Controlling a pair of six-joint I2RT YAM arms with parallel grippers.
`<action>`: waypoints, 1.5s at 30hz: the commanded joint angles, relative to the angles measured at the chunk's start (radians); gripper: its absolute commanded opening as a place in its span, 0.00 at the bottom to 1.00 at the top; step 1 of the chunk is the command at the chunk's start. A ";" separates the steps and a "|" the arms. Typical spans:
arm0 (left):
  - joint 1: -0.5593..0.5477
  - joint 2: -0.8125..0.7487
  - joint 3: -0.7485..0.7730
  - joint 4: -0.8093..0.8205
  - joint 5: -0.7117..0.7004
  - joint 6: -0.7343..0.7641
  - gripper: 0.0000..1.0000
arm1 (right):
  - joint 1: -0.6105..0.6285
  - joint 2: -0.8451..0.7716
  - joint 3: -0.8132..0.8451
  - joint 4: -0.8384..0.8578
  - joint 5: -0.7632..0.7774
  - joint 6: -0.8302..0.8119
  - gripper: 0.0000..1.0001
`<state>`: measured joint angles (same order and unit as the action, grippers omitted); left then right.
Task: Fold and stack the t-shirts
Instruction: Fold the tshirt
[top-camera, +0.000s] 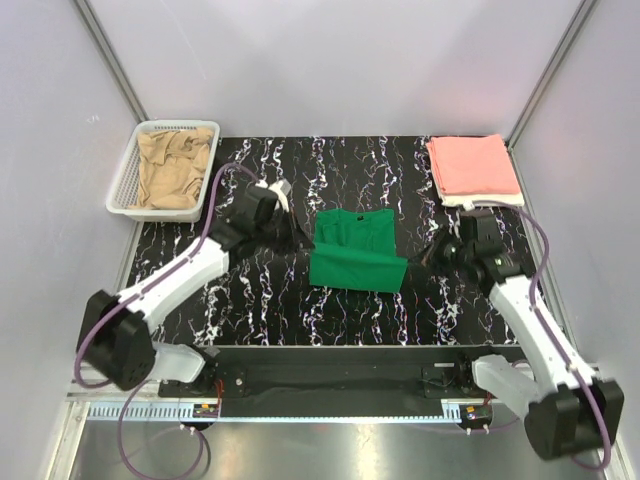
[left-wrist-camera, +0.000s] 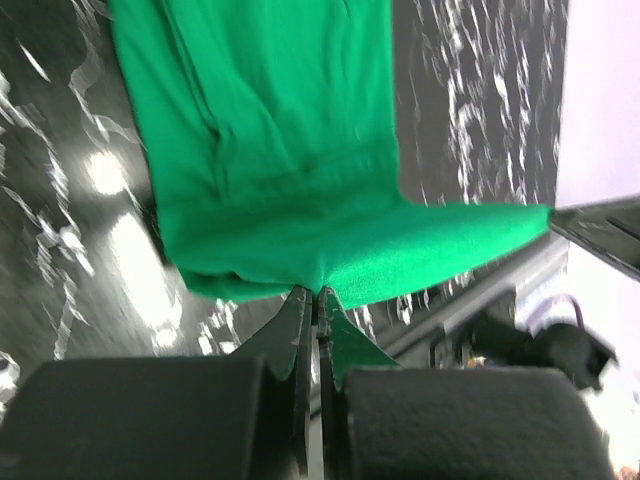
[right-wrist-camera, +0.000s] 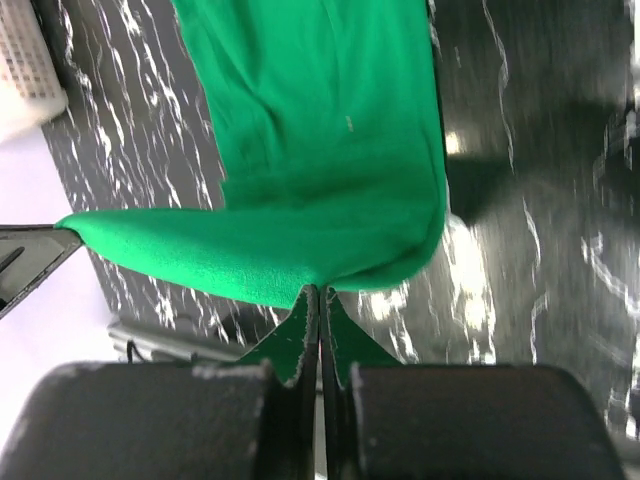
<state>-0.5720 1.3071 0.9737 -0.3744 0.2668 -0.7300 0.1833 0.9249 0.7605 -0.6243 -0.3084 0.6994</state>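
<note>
Both claws were pinched fully closed on cloth: the left claw (top-camera: 300, 240) and the right claw (top-camera: 425, 257) each gripped an opposite side edge of the green t-shirt (top-camera: 355, 250), which lay in the middle of the top view on the dark marbled worktop (top-camera: 260, 300). In the wrist views, the fabric ran straight into the closed tips of the left claw (left-wrist-camera: 318, 298) and the right claw (right-wrist-camera: 320, 295), and the edge between them was drawn into a taut band while the rest sagged towards the top of each frame.

The shirt looked light, thin and wholly limp, with no stiffness to hold a crease by itself, so it would probably drape and slide wherever it was unsupported. Matching corners or the ends of a fold line seemed the best places to grip, kept under even tension.

A folded salmon t-shirt (top-camera: 472, 165) sat at the upper right. A crumpled tan t-shirt (top-camera: 172, 165) filled the basket (top-camera: 125, 185) at the upper left.
</note>
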 joint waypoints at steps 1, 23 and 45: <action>0.063 0.072 0.138 0.009 0.005 0.061 0.00 | 0.002 0.121 0.140 0.087 0.087 -0.081 0.00; 0.264 0.742 0.738 0.172 0.322 0.150 0.00 | -0.033 0.771 0.546 0.294 0.115 -0.201 0.00; 0.317 1.162 1.171 0.325 0.358 0.107 0.40 | -0.107 1.007 0.628 0.390 0.242 -0.172 0.13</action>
<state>-0.2855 2.5832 2.1590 -0.0895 0.6174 -0.6773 0.0853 1.9953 1.3872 -0.2729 -0.1295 0.5220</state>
